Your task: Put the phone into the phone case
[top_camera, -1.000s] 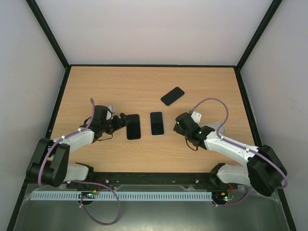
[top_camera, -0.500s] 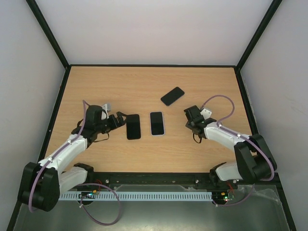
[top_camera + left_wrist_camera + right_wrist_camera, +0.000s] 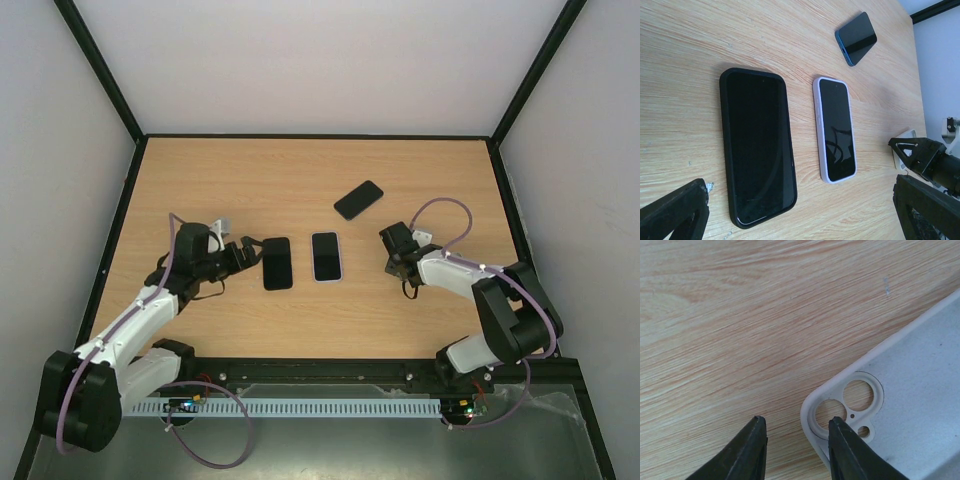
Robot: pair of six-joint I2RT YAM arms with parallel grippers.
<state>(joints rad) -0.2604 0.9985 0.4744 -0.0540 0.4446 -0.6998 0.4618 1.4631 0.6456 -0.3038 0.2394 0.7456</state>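
No legible text or markings

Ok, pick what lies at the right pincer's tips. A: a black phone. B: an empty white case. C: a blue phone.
B: the right wrist view shows the white case lying empty, its corner right by the right pincer.

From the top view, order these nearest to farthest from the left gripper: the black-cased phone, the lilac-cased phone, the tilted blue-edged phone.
1. the black-cased phone, just right of the left gripper.
2. the lilac-cased phone, mid-table, beside the black one.
3. the blue-edged phone, tilted, farther back.
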